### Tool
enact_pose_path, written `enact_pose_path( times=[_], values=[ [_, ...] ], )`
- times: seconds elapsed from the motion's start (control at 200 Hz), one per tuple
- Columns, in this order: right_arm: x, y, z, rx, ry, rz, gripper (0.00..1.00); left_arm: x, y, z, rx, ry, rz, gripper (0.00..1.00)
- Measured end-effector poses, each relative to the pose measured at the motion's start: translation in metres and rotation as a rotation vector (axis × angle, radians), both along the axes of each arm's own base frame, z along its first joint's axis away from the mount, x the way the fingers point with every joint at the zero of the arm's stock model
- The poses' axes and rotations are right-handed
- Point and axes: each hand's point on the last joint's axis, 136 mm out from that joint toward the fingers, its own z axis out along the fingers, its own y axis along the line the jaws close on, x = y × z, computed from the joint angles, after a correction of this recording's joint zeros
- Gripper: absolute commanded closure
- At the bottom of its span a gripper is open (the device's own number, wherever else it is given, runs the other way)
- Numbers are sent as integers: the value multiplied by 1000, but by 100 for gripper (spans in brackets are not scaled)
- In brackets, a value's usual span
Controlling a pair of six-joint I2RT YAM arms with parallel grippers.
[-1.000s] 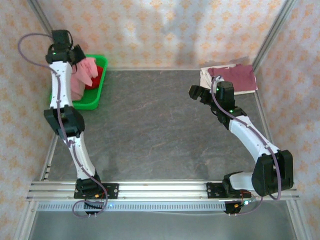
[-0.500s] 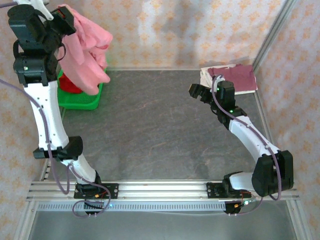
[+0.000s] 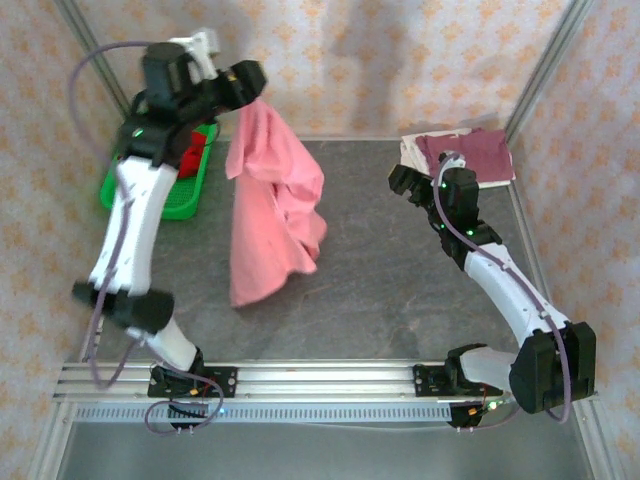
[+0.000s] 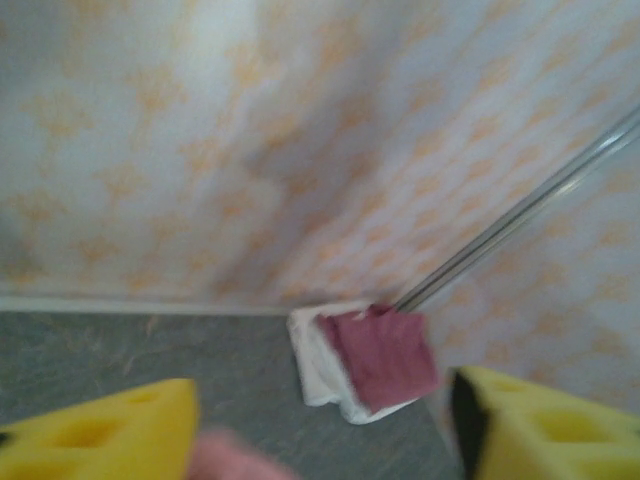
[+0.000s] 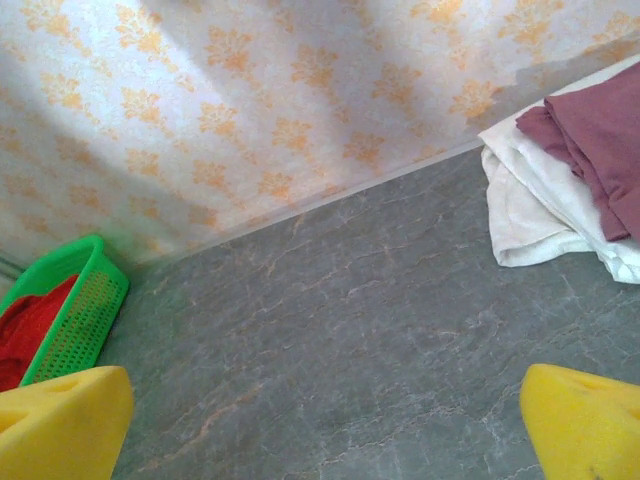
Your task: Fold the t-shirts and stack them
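Hanging just below the wide-parted left tool (image 3: 250,80), pink t-shirt (image 3: 275,200); right tool (image 3: 398,183) also gapes.

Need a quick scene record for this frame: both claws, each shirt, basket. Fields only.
left claw: raised high, jaws wide apart
right claw: open, empty, near the stack
pink t-shirt: unfolded, hanging down from the left claw over the table; cannot tell if it is gripped
maroon t-shirt: folded, on top of the off-white t-shirt, far right corner
red t-shirt: in the green basket, far left
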Motion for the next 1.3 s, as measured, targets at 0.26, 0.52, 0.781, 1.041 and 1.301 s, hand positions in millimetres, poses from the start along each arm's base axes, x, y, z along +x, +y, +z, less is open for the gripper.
enact_pose_path(
  times=[0.26,0.52,0.781,1.041,1.301],
  values=[
    [-7,21,-18,-49,54,66,3,26,-18,-253,273,552,-20,16],
    [-37,137,-59,-373,118,494,7,-141,28,-214,300,407,52,24],
    [-11,195,-131,-568,241,697,25,-210,0,-317,357,525,-100,27],
    [-16,217,-187,-767,347,838,25,-250,-48,-381,471,573,-338,21],
    [-17,210,-216,-849,414,875,65,-248,-95,-436,640,608,-538,35]
  ],
)
